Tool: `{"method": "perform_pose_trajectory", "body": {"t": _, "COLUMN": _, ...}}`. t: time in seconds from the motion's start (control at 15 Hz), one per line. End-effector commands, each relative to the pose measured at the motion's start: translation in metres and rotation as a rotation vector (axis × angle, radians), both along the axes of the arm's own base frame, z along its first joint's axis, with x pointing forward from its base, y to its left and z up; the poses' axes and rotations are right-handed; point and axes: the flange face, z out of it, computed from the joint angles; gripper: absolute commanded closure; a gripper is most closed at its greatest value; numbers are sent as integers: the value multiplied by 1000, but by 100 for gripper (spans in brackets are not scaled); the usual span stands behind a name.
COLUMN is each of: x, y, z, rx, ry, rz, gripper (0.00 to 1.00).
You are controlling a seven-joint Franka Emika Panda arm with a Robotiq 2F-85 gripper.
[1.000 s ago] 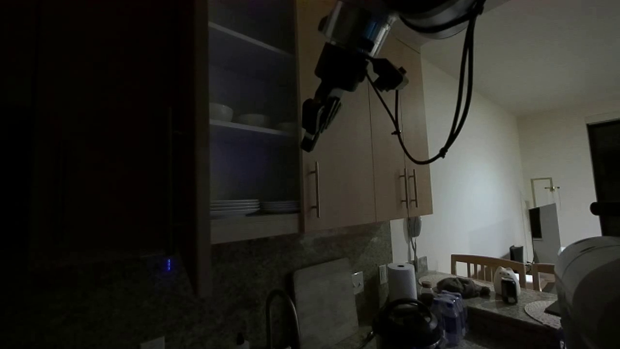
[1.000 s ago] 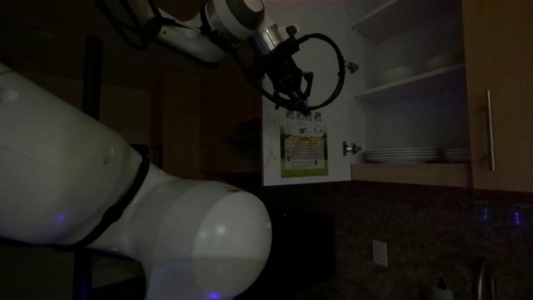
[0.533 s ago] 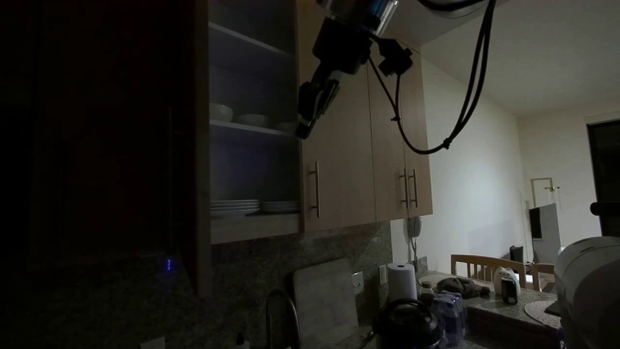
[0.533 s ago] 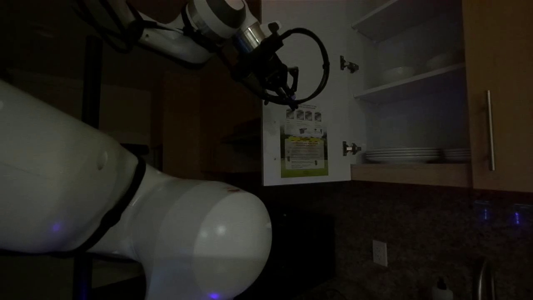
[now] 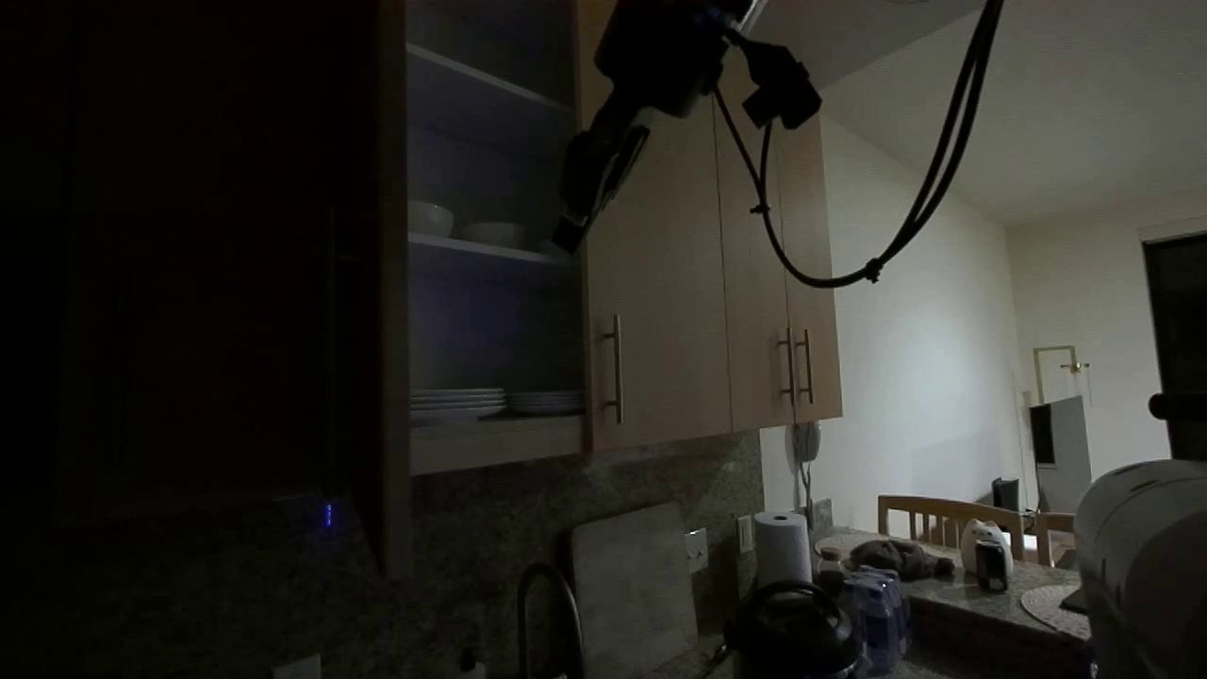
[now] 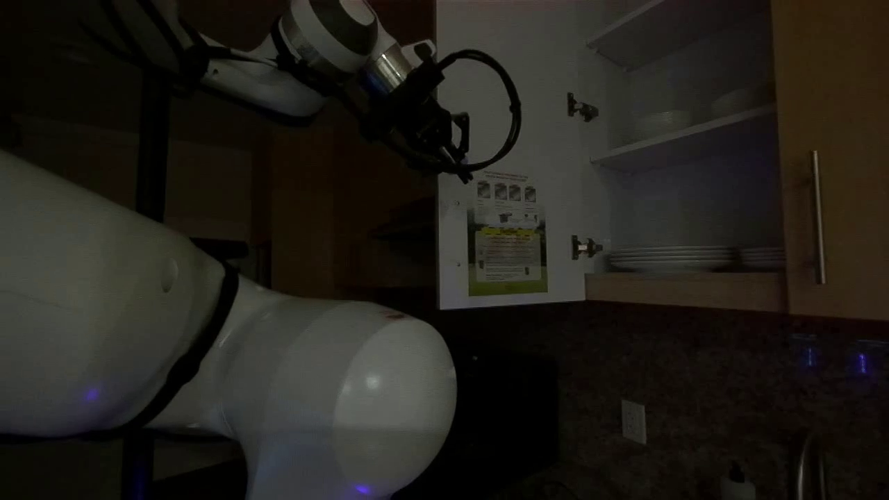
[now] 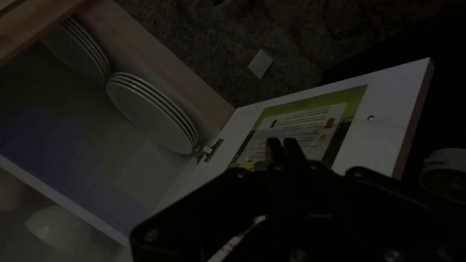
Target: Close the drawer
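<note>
1. Wrist view: gripper (image 7: 282,143) nearest, in front of the cabinet door (image 7: 397,98) and apart from it, fingertips all but meeting, nothing visible between them.
2. Cabinet door standing wide open, a printed sheet (image 7: 302,120) on its inner face.
3. On the door's hinge side, inside the cabinet (image 7: 164,65), stacked plates (image 7: 149,112); in an exterior view, bowls (image 6: 663,123) on a shelf (image 6: 684,137) above.
4. Beyond the door's lower edge, a wall outlet (image 7: 261,64).

A white robot arm (image 6: 292,368) with black bands (image 6: 182,371); a black Robotiq gripper (image 7: 281,142). The cabinet door (image 6: 545,139) is white inside, its printed sheet (image 6: 508,253) green, white and yellow. White plates (image 6: 670,262) and bowls (image 5: 430,220); light-beige neighbouring doors (image 5: 665,273) with silver-grey bar handles (image 6: 818,217); speckled grey-brown backsplash (image 5: 462,533).
</note>
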Motion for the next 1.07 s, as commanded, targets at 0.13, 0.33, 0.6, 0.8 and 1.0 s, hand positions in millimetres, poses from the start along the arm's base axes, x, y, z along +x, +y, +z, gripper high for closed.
{"method": "perform_pose_trajectory", "body": {"t": 0.13, "x": -25, "y": 20, "z": -7, "rx": -88, "ry": -98, "rz": 112, "gripper": 93}}
{"method": "perform_pose_trajectory", "body": {"t": 0.33, "x": -38, "y": 28, "z": -3, "rx": -130, "ry": -132, "rz": 198, "gripper": 93}}
{"method": "perform_pose_trajectory", "body": {"t": 0.6, "x": -51, "y": 38, "z": 2, "rx": -177, "ry": -162, "rz": 335, "gripper": 93}}
{"method": "perform_pose_trajectory", "body": {"t": 0.8, "x": -58, "y": 43, "z": 7, "rx": -204, "ry": -183, "rz": 418, "gripper": 93}}
{"method": "perform_pose_trajectory", "body": {"t": 1.0, "x": -60, "y": 47, "z": 9, "rx": -227, "ry": -226, "rz": 458, "gripper": 93}}
